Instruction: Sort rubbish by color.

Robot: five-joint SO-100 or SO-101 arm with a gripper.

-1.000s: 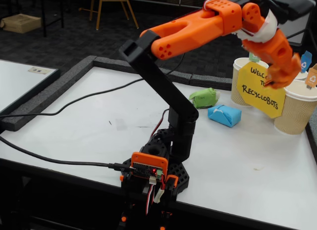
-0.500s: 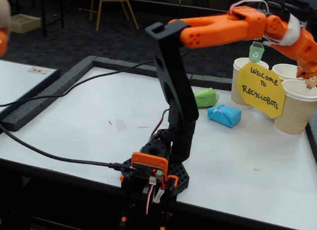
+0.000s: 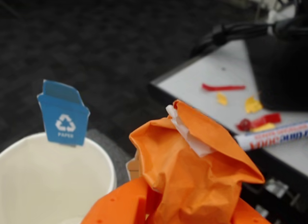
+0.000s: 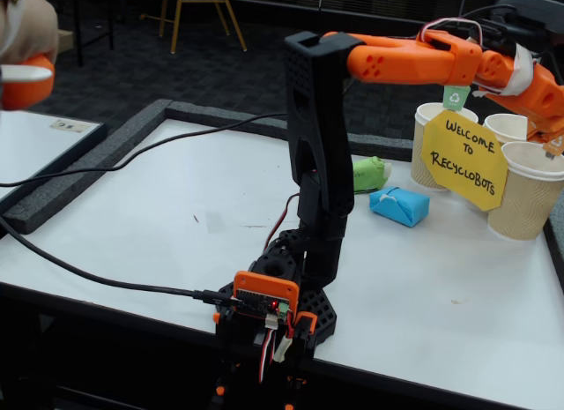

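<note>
In the wrist view my gripper (image 3: 185, 204) is shut on the orange paper wad (image 3: 197, 161), which fills the lower middle of that view. It hangs just right of a white-lined paper cup (image 3: 103, 159) with a blue recycling tag (image 3: 62, 113). In the fixed view the arm reaches far right and the gripper (image 4: 552, 119) is above the beige cups (image 4: 529, 198); the orange wad cannot be made out there. The green wad (image 4: 370, 174) and the light blue wad (image 4: 399, 205) lie on the white table (image 4: 176, 225), left of the cups.
The yellow "Welcome to Recyclobots" sign (image 4: 464, 159) stands in front of the cups. A black cable (image 4: 132, 154) crosses the table. In the wrist view a lower side table (image 3: 202, 74) carries a marker pen (image 3: 274, 135) and red and yellow scraps. A hand (image 4: 22, 57) is at the top left.
</note>
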